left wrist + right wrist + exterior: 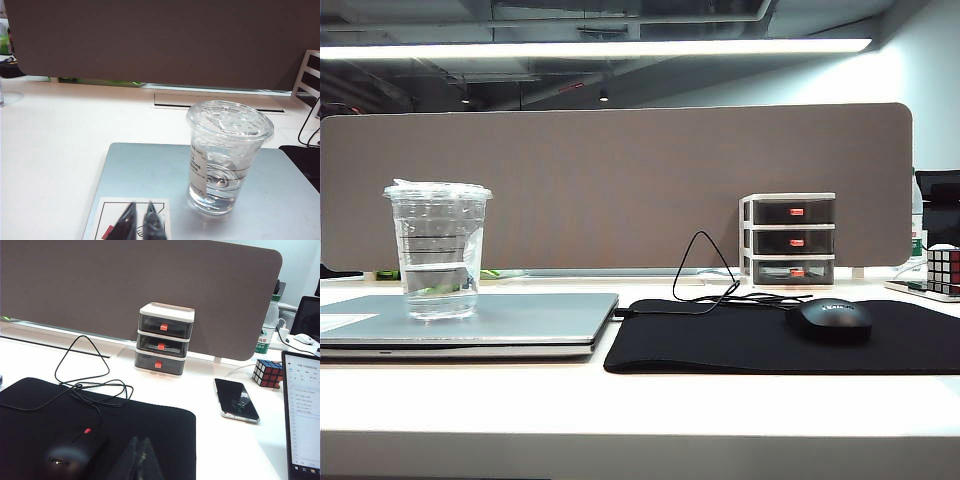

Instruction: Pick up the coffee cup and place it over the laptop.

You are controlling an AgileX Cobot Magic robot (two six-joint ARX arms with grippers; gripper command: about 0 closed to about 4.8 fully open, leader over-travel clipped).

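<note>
Coffee cup [227, 155] stands upright on the closed laptop [150, 175], so the placing looks done. Left pincer [141, 218], pressed together and empty, hangs just short of it; right pincer [138, 460], also shut, hovers over the mouse pad [150, 425].

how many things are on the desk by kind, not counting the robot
cup: 1
laptop: 2
mouse pad: 1
mouse: 1
drawer organizer: 1
puzzle cube: 1
phone: 1
total: 8
</note>
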